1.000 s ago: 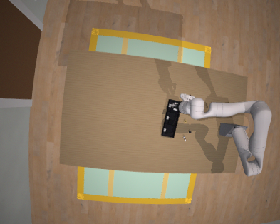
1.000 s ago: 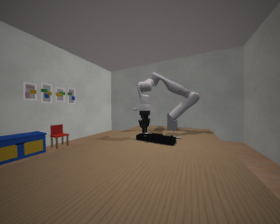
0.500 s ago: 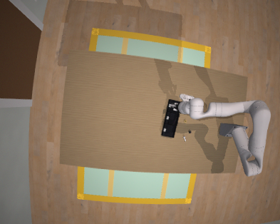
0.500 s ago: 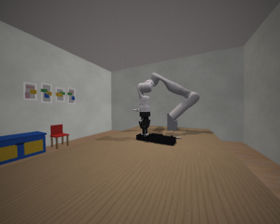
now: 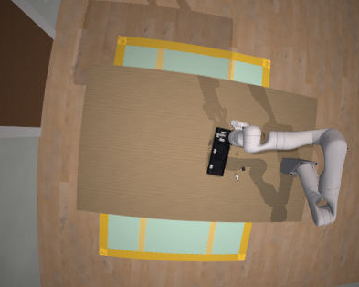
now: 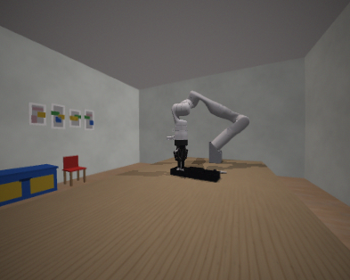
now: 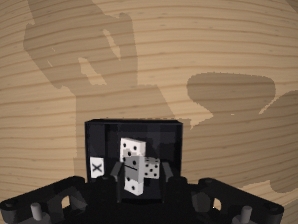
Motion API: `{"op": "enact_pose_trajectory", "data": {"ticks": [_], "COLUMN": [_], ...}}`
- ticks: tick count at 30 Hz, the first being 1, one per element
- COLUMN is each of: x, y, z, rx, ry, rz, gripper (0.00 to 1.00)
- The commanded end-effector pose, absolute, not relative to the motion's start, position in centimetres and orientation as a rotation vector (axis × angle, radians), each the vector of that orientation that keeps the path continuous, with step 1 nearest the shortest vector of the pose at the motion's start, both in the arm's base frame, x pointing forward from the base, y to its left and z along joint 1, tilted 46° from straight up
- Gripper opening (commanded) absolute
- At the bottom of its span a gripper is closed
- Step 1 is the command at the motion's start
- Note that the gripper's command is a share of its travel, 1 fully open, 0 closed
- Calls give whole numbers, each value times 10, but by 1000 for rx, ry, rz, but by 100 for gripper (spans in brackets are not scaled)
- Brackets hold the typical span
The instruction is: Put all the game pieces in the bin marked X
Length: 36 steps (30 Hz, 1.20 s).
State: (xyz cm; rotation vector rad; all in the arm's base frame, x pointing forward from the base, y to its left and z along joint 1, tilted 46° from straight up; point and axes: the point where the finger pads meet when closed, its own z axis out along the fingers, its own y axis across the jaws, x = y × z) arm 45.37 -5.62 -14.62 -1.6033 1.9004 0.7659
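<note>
My gripper (image 7: 142, 173) (image 6: 180, 161) hangs straight down over the far end of a row of black bins (image 5: 216, 160) (image 6: 201, 174). In the wrist view the bin below me (image 7: 101, 137) bears a white X label (image 7: 97, 168). A white domino with black pips (image 7: 131, 161) sits tilted between my fingertips, over that bin's opening. My fingers stand a little apart and no longer press it. A second white pipped piece (image 7: 152, 171) shows just right of it; I cannot tell whether it lies in the bin.
Three small things lie on the table right of the bins: a yellowish one (image 5: 237, 155), a dark one (image 5: 243, 169) and a white one (image 5: 237, 177). A white part of the arm sticks out beside my wrist. The arm's base (image 5: 299, 165) stands at the table's right.
</note>
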Motion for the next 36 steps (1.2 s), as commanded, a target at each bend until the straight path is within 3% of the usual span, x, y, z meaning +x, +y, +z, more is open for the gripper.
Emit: {"op": "enact_pose_trajectory", "data": {"ticks": [1, 18, 19, 36], "x": [454, 453, 453, 450], "y": [-57, -78, -81, -124], "z": [-146, -126, -123, -82], "rx": [-1603, -1603, -1603, -1603], "ry": [1902, 1902, 1902, 1902], "rz": [763, 763, 763, 763], "gripper": [32, 32, 100, 100]}}
